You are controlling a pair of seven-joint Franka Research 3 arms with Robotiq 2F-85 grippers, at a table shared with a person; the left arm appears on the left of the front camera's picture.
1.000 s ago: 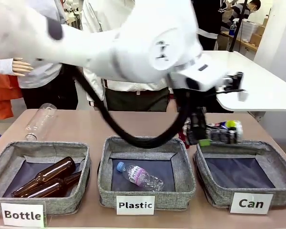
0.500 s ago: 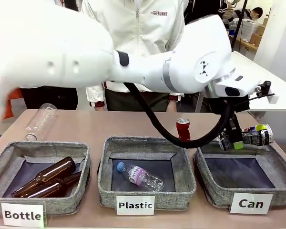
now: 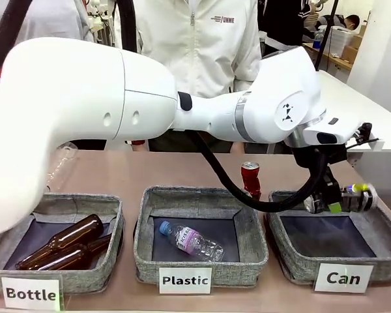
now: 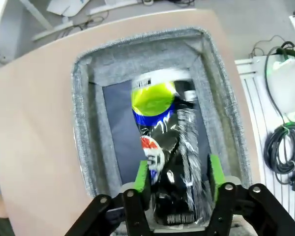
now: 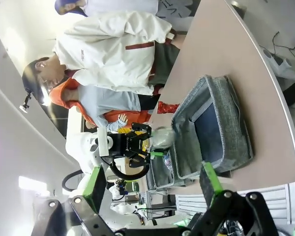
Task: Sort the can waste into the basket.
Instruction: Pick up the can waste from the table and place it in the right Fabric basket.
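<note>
Left wrist view looks straight down on the dark can (image 4: 162, 147), which lies between the green pads of the left gripper (image 4: 178, 167), directly above the dark lining of the Can basket (image 4: 83, 123). Its print is blue, white and red under a yellow-green end. Whether the pads press on the can or stand just clear of it cannot be told; the can's far end is blurred. Front view does not give that angle. It shows the can lying sideways at the gripper, over the back right part of the basket. It also shows the red can (image 3: 251, 177) upright on the table (image 3: 182, 171), behind the gap between two baskets. Right wrist view shows the right gripper (image 5: 155, 167) with its jaws wide apart and nothing between them. A second ago the left gripper held the dark can over the basket's rear left rim; it is now lower and farther right. The Bottle basket (image 3: 114, 228) holds two brown bottles (image 3: 58, 241). The Plastic basket (image 3: 143, 254) holds one clear bottle (image 3: 192, 241). A person (image 3: 195, 59) stands at the far side.
</note>
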